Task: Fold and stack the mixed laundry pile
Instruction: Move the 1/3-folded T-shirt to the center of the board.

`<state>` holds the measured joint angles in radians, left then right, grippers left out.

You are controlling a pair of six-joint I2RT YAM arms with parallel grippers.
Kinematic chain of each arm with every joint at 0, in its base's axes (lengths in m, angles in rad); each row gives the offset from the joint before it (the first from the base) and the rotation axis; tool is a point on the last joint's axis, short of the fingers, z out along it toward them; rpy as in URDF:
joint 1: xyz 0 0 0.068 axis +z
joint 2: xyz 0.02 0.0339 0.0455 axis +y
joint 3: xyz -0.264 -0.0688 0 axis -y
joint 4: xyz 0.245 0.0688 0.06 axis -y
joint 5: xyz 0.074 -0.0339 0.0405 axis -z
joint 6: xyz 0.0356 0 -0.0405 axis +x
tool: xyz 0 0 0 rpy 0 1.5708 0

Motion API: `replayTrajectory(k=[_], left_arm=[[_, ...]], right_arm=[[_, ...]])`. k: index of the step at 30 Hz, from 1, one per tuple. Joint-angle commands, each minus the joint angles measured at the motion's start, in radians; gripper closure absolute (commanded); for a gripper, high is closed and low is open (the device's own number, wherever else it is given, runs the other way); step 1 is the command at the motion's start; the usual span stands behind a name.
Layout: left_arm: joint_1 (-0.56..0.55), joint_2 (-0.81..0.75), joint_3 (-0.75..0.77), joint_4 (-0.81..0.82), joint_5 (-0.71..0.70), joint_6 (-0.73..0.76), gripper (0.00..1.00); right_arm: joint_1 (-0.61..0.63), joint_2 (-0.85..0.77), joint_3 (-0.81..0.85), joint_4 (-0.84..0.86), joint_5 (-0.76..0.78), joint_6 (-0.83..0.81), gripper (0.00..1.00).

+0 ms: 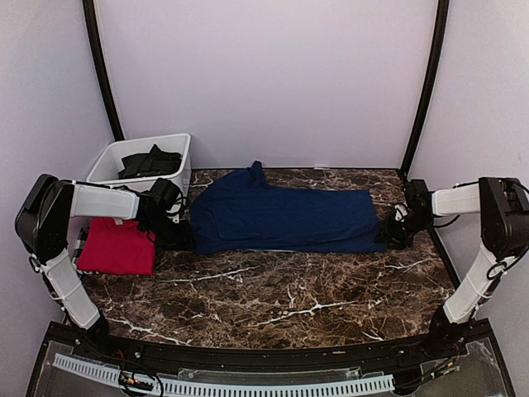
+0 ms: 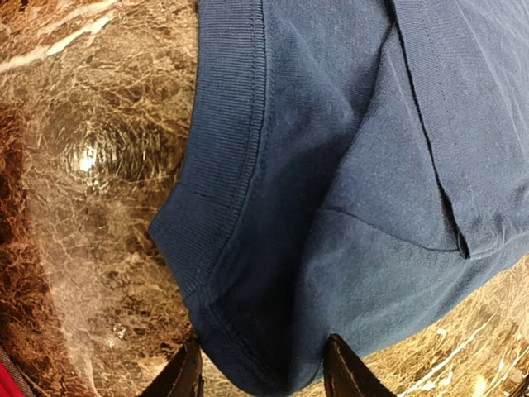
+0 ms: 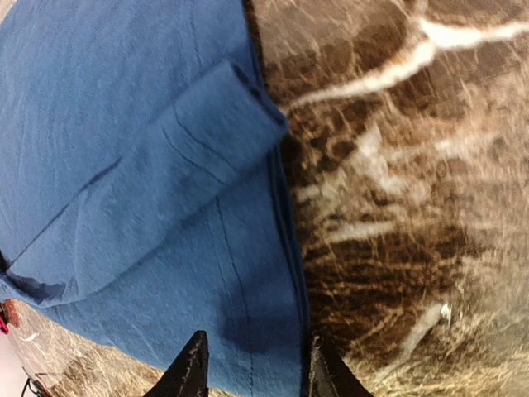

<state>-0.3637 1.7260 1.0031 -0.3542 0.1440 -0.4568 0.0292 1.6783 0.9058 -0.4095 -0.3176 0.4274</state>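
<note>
A navy blue T-shirt [image 1: 281,219] lies flat as a long folded band across the middle of the marble table [image 1: 273,298]. My left gripper [image 1: 183,236] is at its left, collar end. Up close, the navy shirt [image 2: 347,165] bulges between the parted fingers of that left gripper [image 2: 264,364], which is open. My right gripper [image 1: 386,231] is at the shirt's right end. In its wrist view the right gripper [image 3: 258,360] is open and straddles the hemmed edge of the shirt [image 3: 124,165]. A folded red T-shirt [image 1: 117,246] lies at the left.
A white bin [image 1: 111,161] with dark garments [image 1: 150,161] in it stands at the back left, just behind my left arm. Black frame poles rise at both back corners. The table's right edge runs close by my right gripper.
</note>
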Motion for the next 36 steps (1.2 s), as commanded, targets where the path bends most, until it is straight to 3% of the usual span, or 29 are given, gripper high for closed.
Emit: replayTrajectory(k=[1, 10, 16, 36], left_arm=[[0.005, -0.043, -0.012, -0.003, 0.012, 0.001, 0.51], [0.005, -0.034, -0.006, 0.006, 0.022, 0.002, 0.6], [0.005, -0.046, -0.004, 0.0, 0.013, 0.004, 0.63], [0.005, -0.067, 0.002, -0.006, -0.01, 0.036, 0.51]], right_arm=[[0.002, -0.027, -0.036, -0.042, 0.008, 0.0, 0.65], [0.002, -0.006, -0.04, -0.036, 0.016, -0.001, 0.99], [0.002, 0.002, -0.034, -0.038, 0.02, -0.007, 1.0], [0.002, -0.007, -0.033, -0.048, 0.032, -0.012, 1.0]])
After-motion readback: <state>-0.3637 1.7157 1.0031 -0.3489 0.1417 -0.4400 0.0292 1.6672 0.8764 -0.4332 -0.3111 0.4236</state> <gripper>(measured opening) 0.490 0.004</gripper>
